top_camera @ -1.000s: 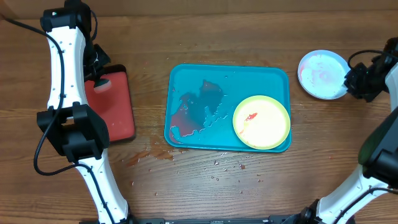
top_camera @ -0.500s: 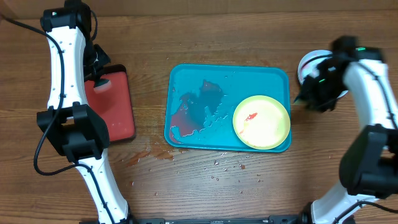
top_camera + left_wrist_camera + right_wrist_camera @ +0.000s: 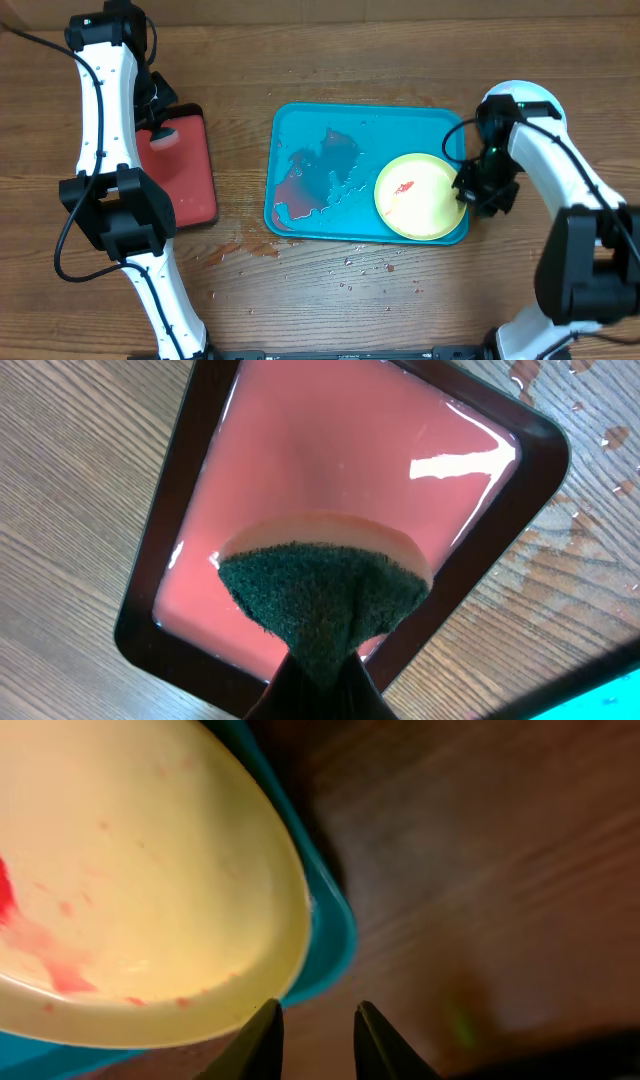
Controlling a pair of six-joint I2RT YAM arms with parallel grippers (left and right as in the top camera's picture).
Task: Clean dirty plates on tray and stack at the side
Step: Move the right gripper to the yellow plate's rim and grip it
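The yellow-green plate (image 3: 415,195) with a red smear lies in the right end of the turquoise tray (image 3: 300,120). My right gripper (image 3: 470,190) is open and empty at the tray's right edge, beside the plate's rim. In the right wrist view the open fingers (image 3: 318,1015) sit just outside the plate (image 3: 140,870) and the tray rim (image 3: 330,935). My left gripper (image 3: 320,685) is shut on a green-faced sponge (image 3: 320,590) over the red tray (image 3: 330,450). The other plate, a white one, is partly hidden under my right arm.
The black-rimmed red tray (image 3: 190,180) lies left of the turquoise tray. A reddish puddle (image 3: 300,185) covers the turquoise tray's left half. Drops and a small red spill (image 3: 240,250) lie on the wooden table in front of it.
My right arm has swung from the plate at the far right to the tray's right edge beside the yellow-green plate. The left arm has not moved.
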